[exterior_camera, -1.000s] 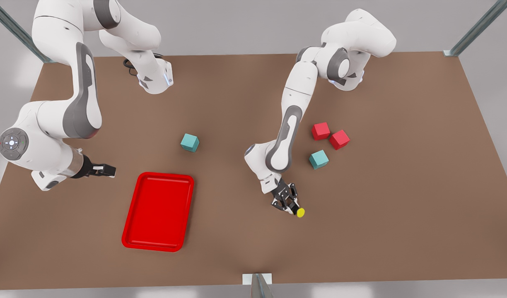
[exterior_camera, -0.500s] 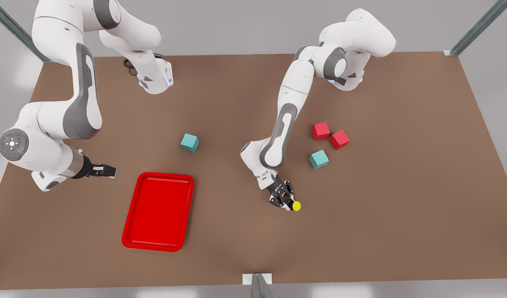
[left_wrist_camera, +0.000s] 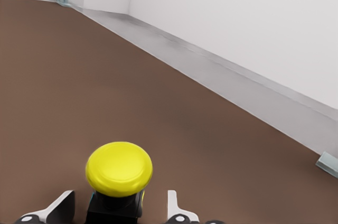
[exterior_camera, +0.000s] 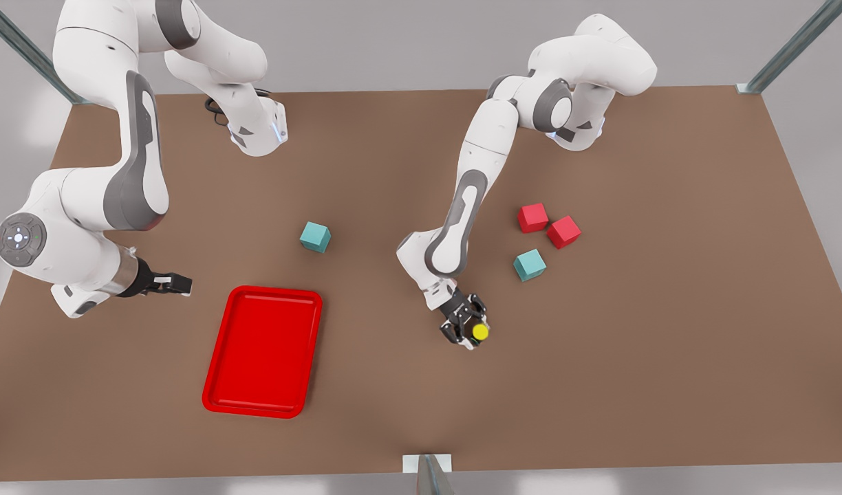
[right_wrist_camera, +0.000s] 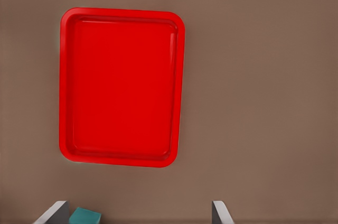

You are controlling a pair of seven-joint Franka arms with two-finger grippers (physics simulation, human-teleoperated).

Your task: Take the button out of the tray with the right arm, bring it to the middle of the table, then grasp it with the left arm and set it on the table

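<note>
Front view, with both wrist views. The left gripper (exterior_camera: 470, 331) hangs near the middle of the table (exterior_camera: 668, 344), its fingers (left_wrist_camera: 174, 205) open on both sides of the dark body of the button (exterior_camera: 480, 331), whose yellow cap shows between them; whether the button touches the table cannot be told. In the left wrist view the button (left_wrist_camera: 119, 174) sits between the two finger tips, with bare brown table (left_wrist_camera: 79, 76) beyond it, then the table's edge and a pale wall.

The right gripper (exterior_camera: 173, 282) waits beside the tray (exterior_camera: 264, 350), toward the front view's left, fingers (right_wrist_camera: 53, 212) spread apart with nothing between them. The right wrist view looks down on the tray (right_wrist_camera: 122, 86), which lies flat and holds nothing, and a corner of a teal cube (right_wrist_camera: 85, 216) shows near one finger.

Other things: a teal cube (exterior_camera: 315, 236) lies between the tray and the left arm's elbow; two red cubes (exterior_camera: 548, 225) lie just beside each other, with a second teal cube (exterior_camera: 529, 265) near them, on the front view's right of the left arm. None touches the button or either gripper.
</note>
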